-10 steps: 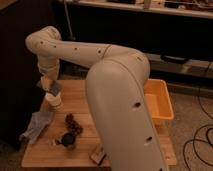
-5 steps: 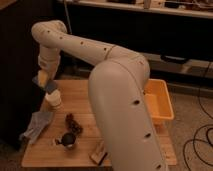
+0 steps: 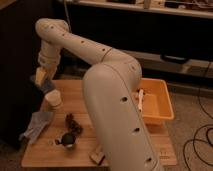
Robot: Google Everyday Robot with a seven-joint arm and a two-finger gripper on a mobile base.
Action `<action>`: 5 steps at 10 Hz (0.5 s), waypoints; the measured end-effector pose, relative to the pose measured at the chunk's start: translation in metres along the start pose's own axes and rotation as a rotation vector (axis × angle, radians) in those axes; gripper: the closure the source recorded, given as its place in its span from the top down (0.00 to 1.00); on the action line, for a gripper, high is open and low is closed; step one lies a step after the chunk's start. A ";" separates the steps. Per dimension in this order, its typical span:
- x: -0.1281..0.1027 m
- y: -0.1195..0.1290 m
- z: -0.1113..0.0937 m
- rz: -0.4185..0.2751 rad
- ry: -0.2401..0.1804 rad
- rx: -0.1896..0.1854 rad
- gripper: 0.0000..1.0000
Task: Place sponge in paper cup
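Sponge [image 3: 46,85] sits pinched in the closed end effector [image 3: 43,79], just above the paper cup [image 3: 53,99].

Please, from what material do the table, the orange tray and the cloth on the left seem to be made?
Table: likely wood, pale matte boards with visible seams.
Tray: probably plastic, smooth uniform orange with thin moulded walls.
Cloth: soft fabric, grey-blue and crumpled in folds.
Paper cup: looks like matte cream paper.
The hand hangs above the cup, shut on the sponge.
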 end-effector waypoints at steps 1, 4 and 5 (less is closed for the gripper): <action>0.000 0.000 0.004 0.037 0.022 0.012 0.00; 0.007 -0.005 0.020 0.125 0.079 0.053 0.00; 0.011 -0.009 0.023 0.151 0.092 0.070 0.00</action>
